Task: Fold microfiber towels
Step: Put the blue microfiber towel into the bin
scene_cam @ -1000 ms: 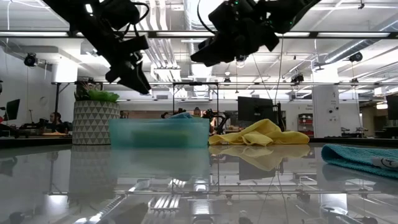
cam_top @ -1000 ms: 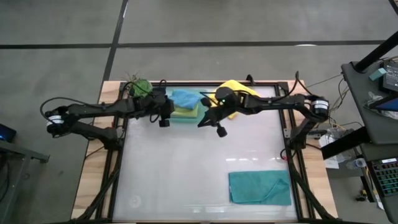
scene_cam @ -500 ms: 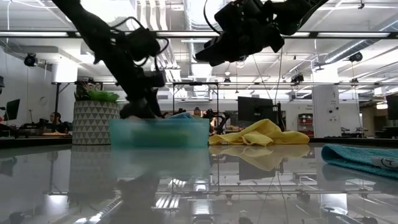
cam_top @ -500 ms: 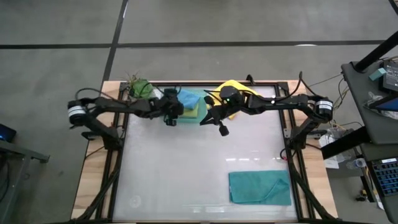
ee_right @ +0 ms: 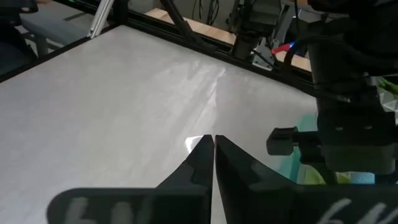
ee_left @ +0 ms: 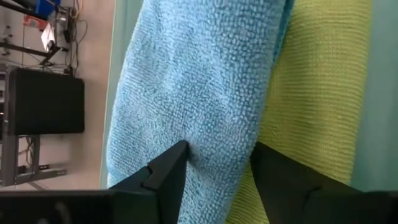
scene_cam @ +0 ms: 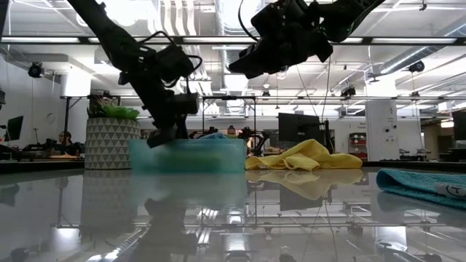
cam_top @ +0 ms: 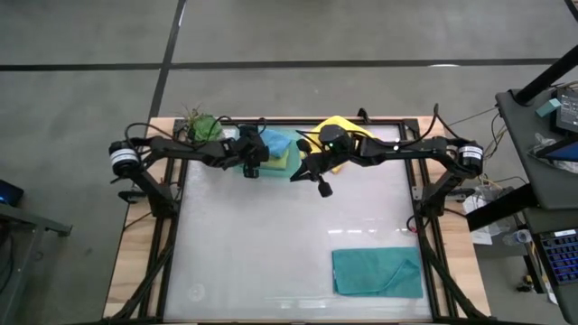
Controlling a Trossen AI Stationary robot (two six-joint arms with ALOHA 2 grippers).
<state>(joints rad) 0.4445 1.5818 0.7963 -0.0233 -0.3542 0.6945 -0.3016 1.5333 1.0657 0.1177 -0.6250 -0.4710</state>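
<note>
A teal towel (ee_left: pixel 186 81) lies on a lime green towel (ee_left: pixel 323 93) inside the mint tray (scene_cam: pixel 218 156) at the far edge, left of centre. My left gripper (cam_top: pixel 253 170) is down in the tray, open, its fingers on either side of a ridge of that teal towel. My right gripper (cam_top: pixel 321 188) hangs shut and empty above the table, right of the tray. A yellow towel (cam_top: pixel 341 126) lies crumpled at the far edge. A second teal towel (cam_top: pixel 377 271) lies flat at the near right. No grey towel shows. My left gripper comes from above at a slant. One fingertip (ee_left: pixel 177 155) rests on the teal towel's top (ee_left: pixel 199 134). The other fingertip (ee_left: pixel 267 158) sits at the line where the teal towel meets the lime one. The teal ridge bulges between the open fingers and lies on the lime towel.
A potted plant (cam_top: pixel 203 125) stands at the far left corner, just beside the tray. The black frame rail (cam_top: pixel 271 119) runs along the far edge behind the tray. The white tabletop (cam_top: pixel 271 244) spreads out toward the near edge.
My left gripper has moved toward the table's right edge and down, from above the table beside the tray into the tray, onto the teal towel.
</note>
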